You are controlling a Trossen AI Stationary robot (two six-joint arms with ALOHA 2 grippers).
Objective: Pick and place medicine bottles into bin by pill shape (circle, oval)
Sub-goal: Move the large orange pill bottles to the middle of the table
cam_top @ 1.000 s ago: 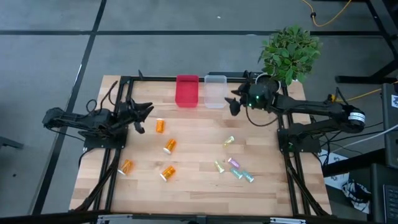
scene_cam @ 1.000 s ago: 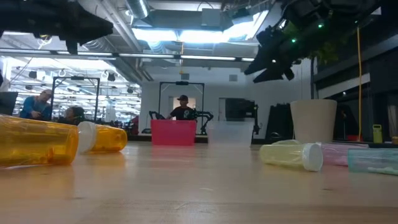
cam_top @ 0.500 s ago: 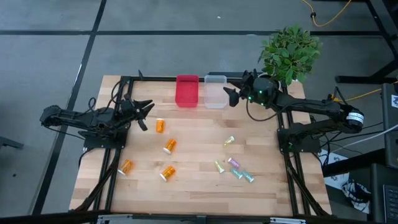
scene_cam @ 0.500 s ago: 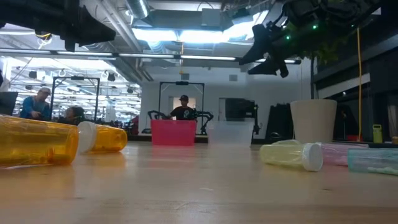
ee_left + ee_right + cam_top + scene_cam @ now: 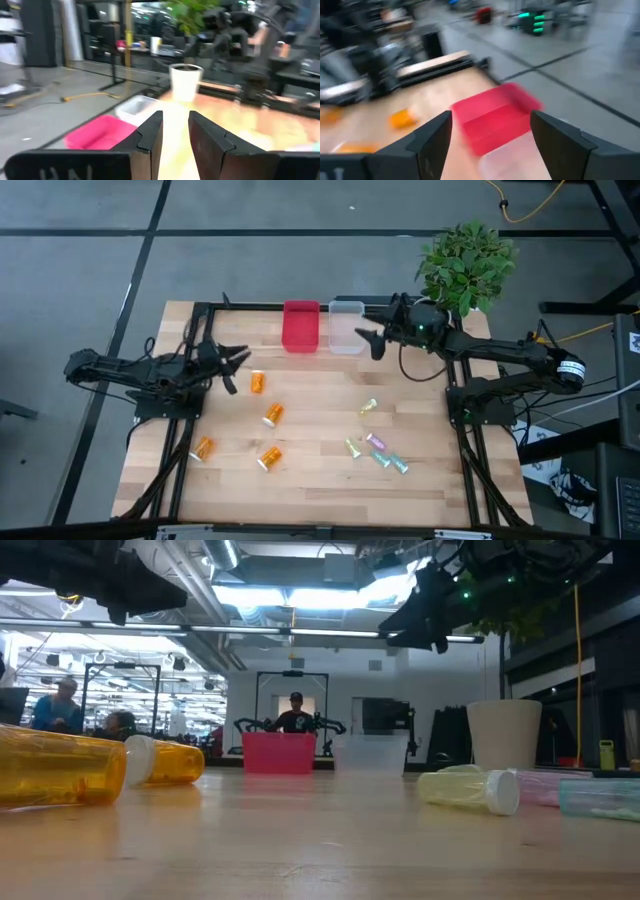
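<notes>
Four orange bottles with white caps lie on their sides on the wooden table's left half: one (image 5: 257,382) just beside my left gripper, the others farther toward the near edge (image 5: 273,415) (image 5: 203,448) (image 5: 270,458). Several pale vials lie on the right half, a yellow one (image 5: 369,407) apart from a cluster (image 5: 378,452). My left gripper (image 5: 235,369) hovers open and empty above the table's left side. My right gripper (image 5: 368,340) hangs wide open and empty in the air by the clear bin's (image 5: 346,326) right edge, high above the table in the low view (image 5: 415,620).
A red bin (image 5: 301,326) and the clear bin stand side by side at the table's far edge. A potted plant (image 5: 465,265) stands at the far right corner. A black frame runs along the table's left, right and far edges. People show in the room beyond.
My right gripper has risen and gone toward the table's far edge and a little left, to the clear bin's right edge, turning as it went. It has stayed open.
</notes>
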